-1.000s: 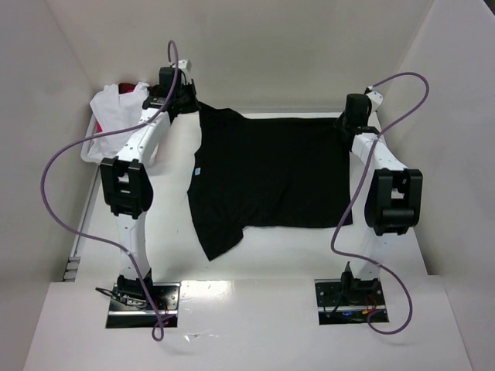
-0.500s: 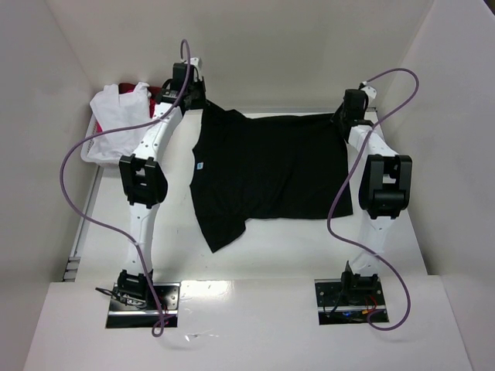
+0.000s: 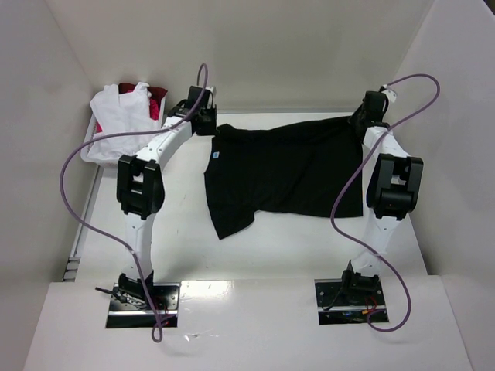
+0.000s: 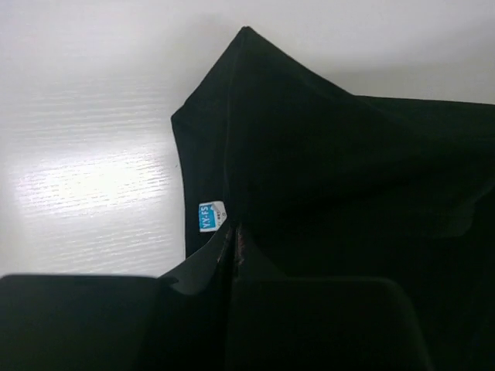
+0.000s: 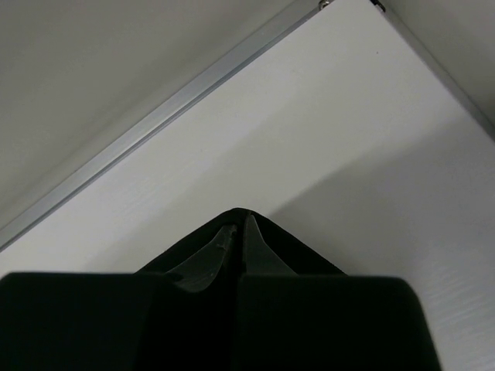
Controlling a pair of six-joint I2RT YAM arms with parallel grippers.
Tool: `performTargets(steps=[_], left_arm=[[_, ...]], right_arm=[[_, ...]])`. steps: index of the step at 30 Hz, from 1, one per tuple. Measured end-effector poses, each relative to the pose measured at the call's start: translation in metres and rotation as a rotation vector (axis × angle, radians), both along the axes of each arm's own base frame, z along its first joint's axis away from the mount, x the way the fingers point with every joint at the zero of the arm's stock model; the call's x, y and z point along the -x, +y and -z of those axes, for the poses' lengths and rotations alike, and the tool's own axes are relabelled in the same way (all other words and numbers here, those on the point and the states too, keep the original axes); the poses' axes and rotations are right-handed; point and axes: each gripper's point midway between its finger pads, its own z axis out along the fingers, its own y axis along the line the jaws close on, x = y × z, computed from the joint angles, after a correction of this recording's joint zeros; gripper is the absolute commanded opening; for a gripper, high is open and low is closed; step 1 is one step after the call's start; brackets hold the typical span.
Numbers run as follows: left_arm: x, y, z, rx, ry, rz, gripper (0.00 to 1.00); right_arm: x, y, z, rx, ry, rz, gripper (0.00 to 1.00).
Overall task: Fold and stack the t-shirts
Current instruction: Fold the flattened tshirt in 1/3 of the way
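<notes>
The large black t-shirt (image 3: 282, 174) lies spread on the table with its far edge lifted. Its light-blue neck label (image 3: 216, 155) shows at the left, and also in the left wrist view (image 4: 210, 216). My left gripper (image 3: 210, 124) is shut on the shirt's far left corner; black cloth (image 4: 332, 170) hangs beyond its jaws. My right gripper (image 3: 371, 114) is shut on the far right corner; a black cloth tip (image 5: 241, 220) wraps its closed fingers. A white t-shirt (image 3: 120, 108) and a red one (image 3: 157, 100) lie in the basket at the far left.
A white basket (image 3: 97, 151) stands at the table's far left corner. Grey enclosure walls stand close behind and on both sides. A metal rail (image 5: 155, 124) runs along the table's far edge. Purple cables loop from both arms.
Both grippers have moved to the right with the shirt's far corners, lowering the far edge. The shirt has slid right and bunched along its far side.
</notes>
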Motion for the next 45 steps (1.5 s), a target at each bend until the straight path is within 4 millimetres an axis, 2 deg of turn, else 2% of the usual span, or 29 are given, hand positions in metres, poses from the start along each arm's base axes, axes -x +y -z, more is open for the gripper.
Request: performTargets(steps=[3, 7, 9, 12, 15, 23, 28, 31, 36, 39, 45], left_arm=[[0.012, 0.006, -0.003, 0.011, 0.004, -0.016, 0.0], [0.026, 0.01, -0.021, 0.033, -0.026, -0.016, 0.0], [0.032, 0.009, -0.03, 0.053, -0.042, -0.01, 0.0], [0.042, 0.003, -0.033, 0.083, -0.045, 0.004, 0.0], [0.052, -0.003, -0.023, 0.086, -0.02, 0.022, 0.0], [0.08, -0.026, 0.013, 0.083, 0.066, 0.061, 0.0], [0.096, -0.022, 0.035, 0.074, 0.121, 0.056, 0.0], [0.103, -0.02, 0.04, 0.077, 0.141, 0.045, 0.0], [0.108, -0.019, 0.037, 0.082, 0.136, 0.043, 0.0], [0.11, -0.019, 0.037, 0.084, 0.134, 0.044, 0.0], [0.113, -0.018, 0.043, 0.083, 0.142, 0.045, 0.0]], right_arm=[[-0.001, 0.003, 0.0, -0.008, -0.004, -0.017, 0.0], [-0.002, 0.011, 0.003, -0.015, -0.007, -0.039, 0.0], [0.001, 0.011, 0.01, -0.018, 0.005, -0.039, 0.0], [0.009, 0.012, 0.026, -0.021, 0.04, -0.035, 0.0], [0.016, 0.011, 0.039, -0.023, 0.074, -0.026, 0.0], [0.027, 0.007, 0.057, -0.02, 0.115, -0.005, 0.0], [0.037, 0.005, 0.07, -0.027, 0.151, 0.008, 0.0], [0.043, 0.002, 0.076, -0.038, 0.165, 0.022, 0.0], [0.062, 0.003, 0.091, -0.049, 0.215, 0.034, 0.0], [0.074, 0.004, 0.091, -0.052, 0.228, 0.036, 0.0], [0.083, 0.004, 0.062, -0.042, 0.182, 0.044, 0.0]])
